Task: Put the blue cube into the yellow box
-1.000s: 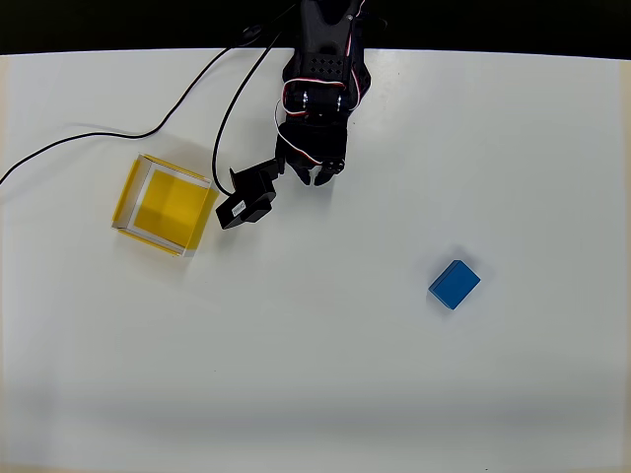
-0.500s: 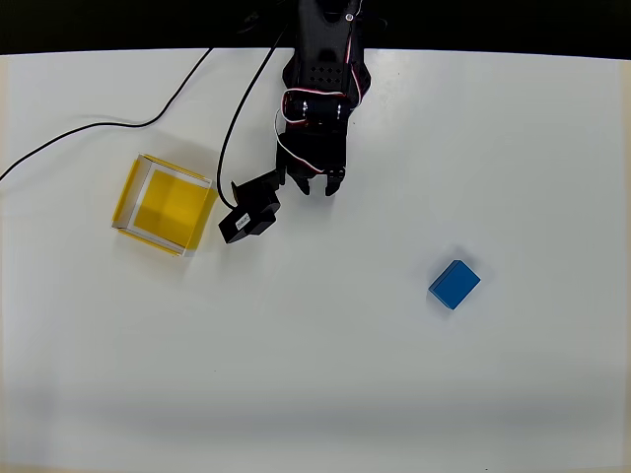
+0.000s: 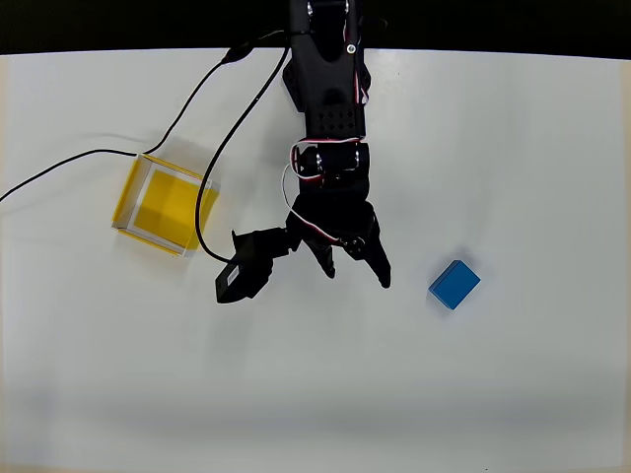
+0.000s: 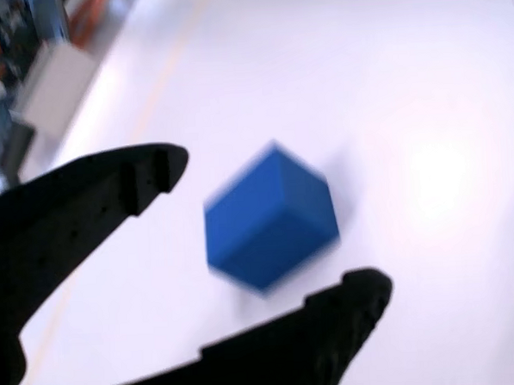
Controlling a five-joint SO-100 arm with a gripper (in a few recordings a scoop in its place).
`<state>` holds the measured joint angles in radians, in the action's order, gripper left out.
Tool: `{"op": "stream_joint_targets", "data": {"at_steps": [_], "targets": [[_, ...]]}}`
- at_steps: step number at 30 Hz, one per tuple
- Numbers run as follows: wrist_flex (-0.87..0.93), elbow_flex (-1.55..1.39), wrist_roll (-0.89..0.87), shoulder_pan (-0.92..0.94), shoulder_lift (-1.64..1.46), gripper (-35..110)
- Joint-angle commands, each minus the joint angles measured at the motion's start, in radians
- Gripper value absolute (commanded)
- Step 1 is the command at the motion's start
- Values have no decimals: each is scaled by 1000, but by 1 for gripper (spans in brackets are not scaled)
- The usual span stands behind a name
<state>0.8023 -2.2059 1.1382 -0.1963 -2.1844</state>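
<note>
The blue cube (image 3: pixel 455 284) lies on the white table at the right in the overhead view. In the wrist view the blue cube (image 4: pixel 269 218) appears blurred, ahead of the two black fingers. My gripper (image 3: pixel 356 273) is open, its tips a short way left of the cube and not touching it. The yellow box (image 3: pixel 165 205), open-topped with white rims, stands at the left, empty, well away from the gripper.
A black cable (image 3: pixel 148 148) runs from the arm's base across the table past the box's top edge. The black camera block (image 3: pixel 245 266) sticks out to the left of the gripper. The white table (image 3: pixel 315 394) stretches wide below.
The arm has stretched forward and to the right, carrying the gripper from near the base down toward the blue cube. Its fingers have spread wider. Cube and box have stayed put.
</note>
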Motion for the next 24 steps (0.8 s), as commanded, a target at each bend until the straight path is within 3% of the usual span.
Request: {"op": "stream_joint_targets", "data": {"at_steps": [1, 3, 13, 24], "targets": [[54, 301, -92, -51, 89, 39], [78, 368, -130, -69, 150, 36], [161, 661, -354, -156, 399, 53], [451, 1011, -592, -324, 710, 54]]}}
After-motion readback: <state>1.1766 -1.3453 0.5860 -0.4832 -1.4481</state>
